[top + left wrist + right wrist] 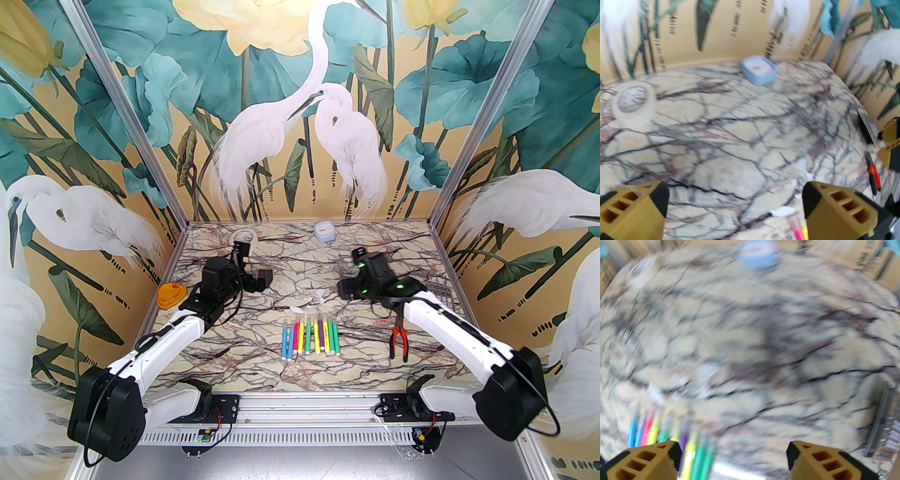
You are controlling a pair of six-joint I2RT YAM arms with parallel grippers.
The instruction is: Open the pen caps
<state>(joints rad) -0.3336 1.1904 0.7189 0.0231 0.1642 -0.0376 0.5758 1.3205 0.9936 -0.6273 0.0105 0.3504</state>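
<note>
Several slim markers with blue, pink, yellow, green and purple barrels lie side by side near the table's front middle. Small flat white scraps lie loose just beyond the row. In the left wrist view a whitish scrap rests by the marker tips. My left gripper hovers open, left of and beyond the markers, with nothing between its fingers. My right gripper hangs open to the right of the scraps. The blurred right wrist view shows the markers beside its left finger.
Red-handled pliers lie right of the markers, under the right arm. A tape roll and a pale blue box sit at the back. An orange object rests at the left edge, a calculator at the right edge.
</note>
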